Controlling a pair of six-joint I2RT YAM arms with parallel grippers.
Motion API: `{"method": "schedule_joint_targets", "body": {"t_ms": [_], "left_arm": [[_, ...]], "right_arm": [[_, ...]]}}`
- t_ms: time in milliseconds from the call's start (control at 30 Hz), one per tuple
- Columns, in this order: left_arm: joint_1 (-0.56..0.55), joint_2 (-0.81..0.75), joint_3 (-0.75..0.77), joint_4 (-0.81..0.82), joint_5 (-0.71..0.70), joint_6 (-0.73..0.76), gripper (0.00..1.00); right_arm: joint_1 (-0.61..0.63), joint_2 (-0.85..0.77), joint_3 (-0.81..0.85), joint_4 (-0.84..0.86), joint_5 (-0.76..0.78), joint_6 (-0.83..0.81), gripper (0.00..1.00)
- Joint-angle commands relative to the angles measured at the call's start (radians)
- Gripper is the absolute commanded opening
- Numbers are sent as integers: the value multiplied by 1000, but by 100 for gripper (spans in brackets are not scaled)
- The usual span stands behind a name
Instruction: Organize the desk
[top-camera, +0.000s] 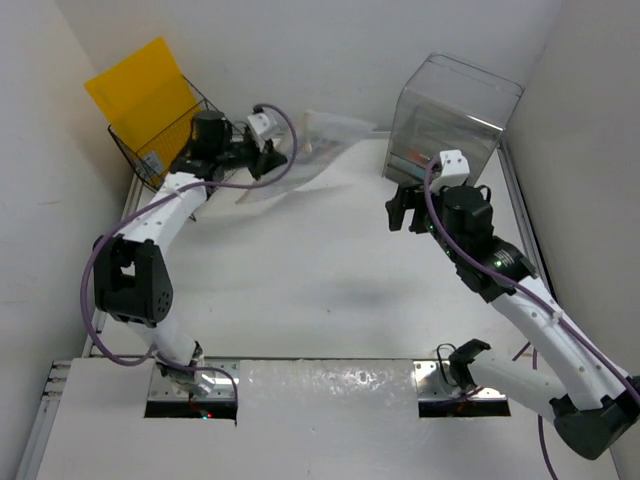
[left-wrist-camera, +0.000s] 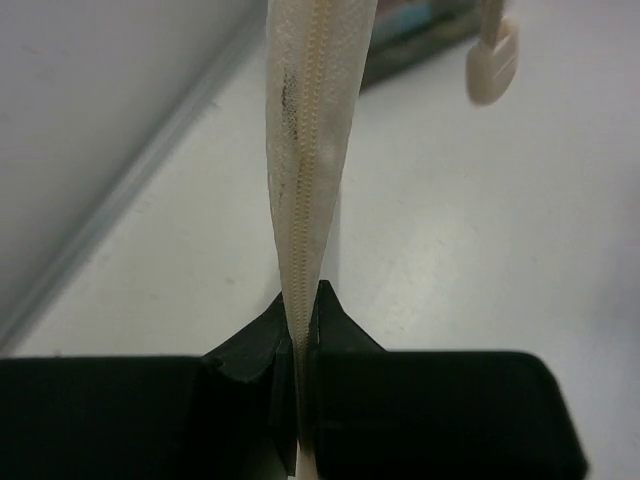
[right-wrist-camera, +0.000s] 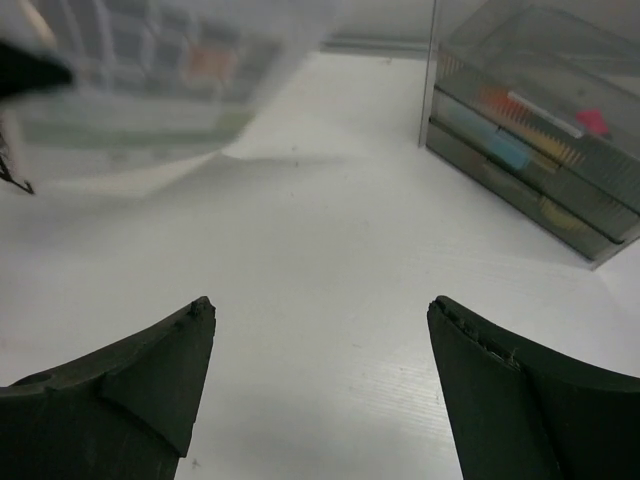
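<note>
The white desk (top-camera: 320, 280) with silver rails fills the top view. My left gripper (top-camera: 272, 158) is at the back left, shut on the cream zipper edge of a clear zip pouch (top-camera: 322, 140) and holds it up off the desk. In the left wrist view the zipper strip (left-wrist-camera: 305, 150) runs up from between my closed jaws (left-wrist-camera: 303, 310), and its pull tab (left-wrist-camera: 492, 65) hangs at the top right. My right gripper (top-camera: 403, 210) hovers open and empty over the desk (right-wrist-camera: 330, 230). The pouch (right-wrist-camera: 150, 80) shows blurred at the upper left of the right wrist view.
A clear plastic drawer box (top-camera: 455, 110) stands at the back right, close to my right gripper; its drawers (right-wrist-camera: 540, 140) hold coloured items. A black wire rack (top-camera: 165, 135) with a yellow folder (top-camera: 140, 85) stands in the back left corner.
</note>
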Motion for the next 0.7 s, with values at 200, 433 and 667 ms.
{"method": "schedule_joint_targets", "body": {"t_ms": [200,433,667], "left_arm": [[404,-105,241,523,133,-455,0],[586,33,344,691,175,-568,0],[604,113,372,835,234,-658,0]], "right_arm": [[5,82,-55,11,-46,-31,85],[5,102,-69,22,-70,-42,85],[4,94,-78,11,-56,-51,85]]}}
